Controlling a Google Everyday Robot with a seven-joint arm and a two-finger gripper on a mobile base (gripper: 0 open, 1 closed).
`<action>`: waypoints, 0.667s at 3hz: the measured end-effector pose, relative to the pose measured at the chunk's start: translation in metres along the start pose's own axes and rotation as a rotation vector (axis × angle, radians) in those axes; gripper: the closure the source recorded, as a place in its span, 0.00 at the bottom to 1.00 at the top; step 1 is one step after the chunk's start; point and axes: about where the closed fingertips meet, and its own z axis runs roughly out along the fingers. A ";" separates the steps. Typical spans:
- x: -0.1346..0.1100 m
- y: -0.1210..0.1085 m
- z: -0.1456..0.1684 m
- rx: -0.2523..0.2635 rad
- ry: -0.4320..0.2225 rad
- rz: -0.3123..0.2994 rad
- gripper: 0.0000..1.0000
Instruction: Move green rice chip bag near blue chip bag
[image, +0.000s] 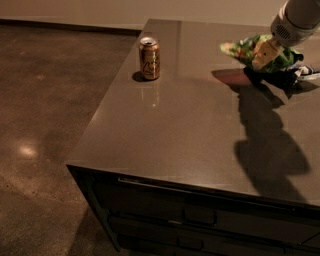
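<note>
At the far right of the tabletop (190, 125), the pincer (261, 56) is letting go of the green bag (240, 49), which seems to hang just above the surface and right beside the blue bag (282, 79), partly over it. The job looks nearly done. Finish letting go of the bag, then move the pincer clear. The can (149, 58) stands well apart.

can (149, 58): upright, far-left of dark countertop (190, 135) | drawers (200, 220): under front edge | floor (45, 100): brown, possibly polished concrete
</note>
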 end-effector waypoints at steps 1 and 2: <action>0.000 0.001 0.002 -0.002 0.002 -0.001 0.00; 0.000 0.001 0.002 -0.002 0.002 -0.001 0.00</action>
